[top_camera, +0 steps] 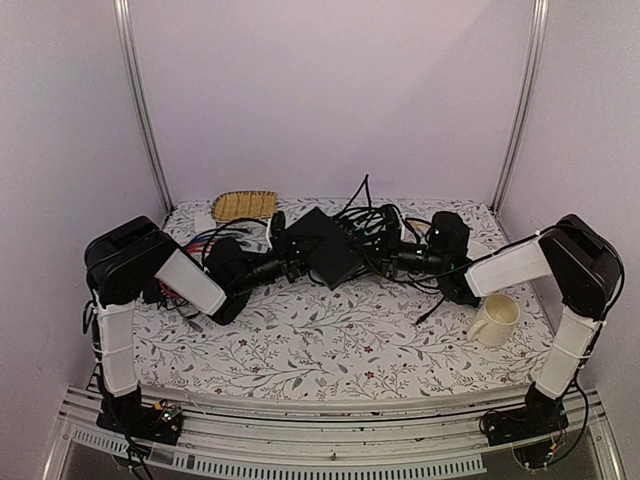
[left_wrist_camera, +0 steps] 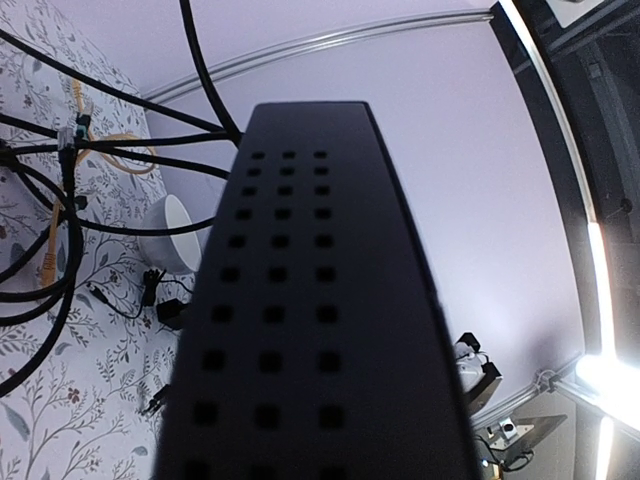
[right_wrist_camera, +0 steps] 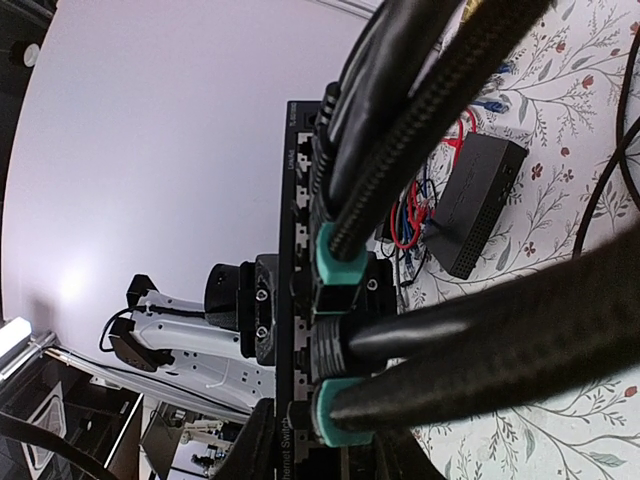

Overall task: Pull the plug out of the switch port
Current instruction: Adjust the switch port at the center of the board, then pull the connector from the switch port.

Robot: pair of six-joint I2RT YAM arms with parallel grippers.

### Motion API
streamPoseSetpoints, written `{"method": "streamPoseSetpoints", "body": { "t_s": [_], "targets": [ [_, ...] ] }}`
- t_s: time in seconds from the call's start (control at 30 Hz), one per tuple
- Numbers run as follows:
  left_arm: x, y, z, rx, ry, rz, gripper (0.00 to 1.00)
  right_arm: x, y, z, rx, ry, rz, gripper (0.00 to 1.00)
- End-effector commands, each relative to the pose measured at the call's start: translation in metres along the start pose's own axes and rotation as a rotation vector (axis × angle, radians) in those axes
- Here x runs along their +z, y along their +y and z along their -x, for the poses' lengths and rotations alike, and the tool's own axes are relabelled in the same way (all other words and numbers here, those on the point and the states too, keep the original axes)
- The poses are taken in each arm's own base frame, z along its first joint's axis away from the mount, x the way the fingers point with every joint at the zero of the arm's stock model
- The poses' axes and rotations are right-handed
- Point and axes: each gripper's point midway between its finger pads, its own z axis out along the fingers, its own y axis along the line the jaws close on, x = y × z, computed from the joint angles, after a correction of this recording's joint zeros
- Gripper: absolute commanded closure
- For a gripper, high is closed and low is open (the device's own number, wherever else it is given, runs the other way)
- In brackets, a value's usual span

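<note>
The switch (top_camera: pixel 325 248) is a flat black box held off the table at mid-back. My left gripper (top_camera: pixel 290 265) is shut on its left end. Its vented face (left_wrist_camera: pixel 300 300) fills the left wrist view and hides my fingers there. The right wrist view shows the switch edge-on (right_wrist_camera: pixel 287 200), with the left gripper's fingers (right_wrist_camera: pixel 262 305) clamping it. At least four plugs sit in its ports: two teal-booted ones and two black ribbed ones. My right gripper (right_wrist_camera: pixel 320 455) (top_camera: pixel 400 255) flanks the lower teal plug; contact is unclear.
A tangle of black cables (top_camera: pixel 380 225) runs from the switch across the back of the table. A cream mug (top_camera: pixel 495 320) stands at the right. A woven yellow tray (top_camera: pixel 245 205) lies at the back left. Another black box (right_wrist_camera: pixel 480 205) with red and blue wires lies beyond.
</note>
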Motion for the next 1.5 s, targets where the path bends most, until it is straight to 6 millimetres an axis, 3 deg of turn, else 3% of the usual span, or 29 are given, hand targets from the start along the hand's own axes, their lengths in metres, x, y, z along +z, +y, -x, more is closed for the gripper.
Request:
{"method": "streamPoseSetpoints", "body": {
  "t_s": [0.0, 0.33, 0.73, 0.97, 1.2, 1.3, 1.47],
  "targets": [
    [0.011, -0.046, 0.005, 0.081, -0.025, -0.153, 0.74, 0.004, 0.017, -0.035, -0.040, 0.110, 0.039, 0.99],
    [0.004, -0.049, 0.007, 0.072, -0.060, -0.166, 0.81, 0.009, 0.017, -0.047, -0.027, 0.134, 0.026, 0.98],
    [0.004, -0.048, 0.014, 0.071, -0.088, -0.155, 0.71, 0.011, 0.016, -0.057, -0.023, 0.159, 0.013, 0.98],
    [0.004, -0.045, 0.014, 0.071, -0.087, -0.149, 0.70, 0.011, 0.017, -0.064, -0.035, 0.187, 0.015, 0.98],
    [0.004, -0.045, 0.014, 0.074, -0.085, -0.154, 0.87, 0.008, 0.014, -0.068, -0.033, 0.193, 0.002, 0.97],
    [0.003, -0.045, 0.012, 0.072, -0.087, -0.159, 0.99, 0.006, 0.011, -0.069, -0.030, 0.192, -0.008, 0.89],
    [-0.002, -0.045, 0.011, 0.072, -0.093, -0.160, 1.00, 0.003, 0.011, -0.069, -0.047, 0.182, -0.038, 0.72]
  ]
}}
